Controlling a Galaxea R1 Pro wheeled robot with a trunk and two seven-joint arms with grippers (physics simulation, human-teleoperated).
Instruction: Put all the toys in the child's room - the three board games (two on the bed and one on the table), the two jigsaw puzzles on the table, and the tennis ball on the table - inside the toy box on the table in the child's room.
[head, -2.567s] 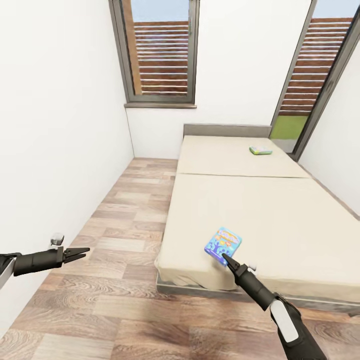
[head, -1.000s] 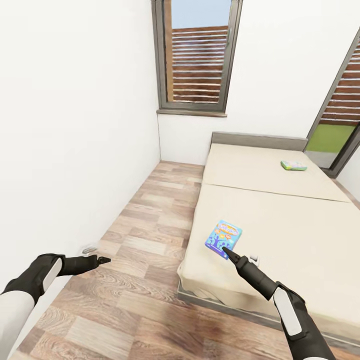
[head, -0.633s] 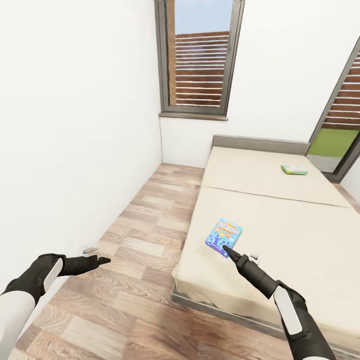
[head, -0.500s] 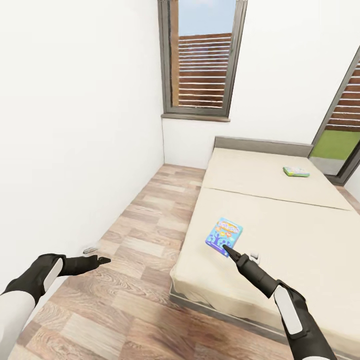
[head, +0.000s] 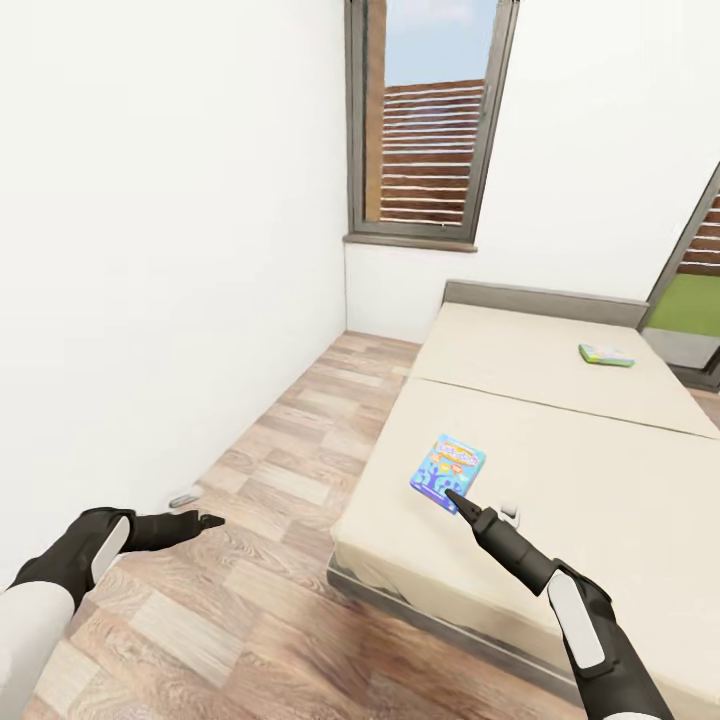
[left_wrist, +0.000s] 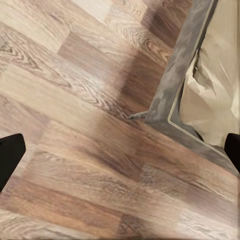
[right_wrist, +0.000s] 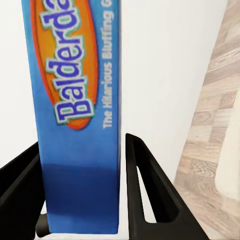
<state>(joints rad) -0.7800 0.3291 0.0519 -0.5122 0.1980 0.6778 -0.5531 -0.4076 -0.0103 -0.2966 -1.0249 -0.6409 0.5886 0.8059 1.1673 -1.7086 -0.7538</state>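
My right gripper (head: 455, 499) is shut on a mostly blue board game (head: 447, 471) and holds it above the near part of the bed (head: 560, 440). In the right wrist view the blue box (right_wrist: 75, 115), lettered Balderdash, stands pinched between the two black fingers (right_wrist: 150, 190). A second, green-edged board game (head: 606, 355) lies flat on the far half of the mattress near the grey headboard (head: 545, 300). My left gripper (head: 200, 521) hangs open and empty over the wood floor; its fingertips (left_wrist: 10, 155) stand far apart. The toy box and the table are out of view.
A white wall (head: 150, 250) runs close along my left. A strip of plank floor (head: 290, 450) lies between it and the bed frame corner (left_wrist: 175, 100). A tall dark-framed window (head: 430, 130) is ahead, and a glass door (head: 690, 300) at far right.
The whole view has swung, so the bed and window now sit further right. Both arms keep their pose, and the blue board game stays in my right gripper.
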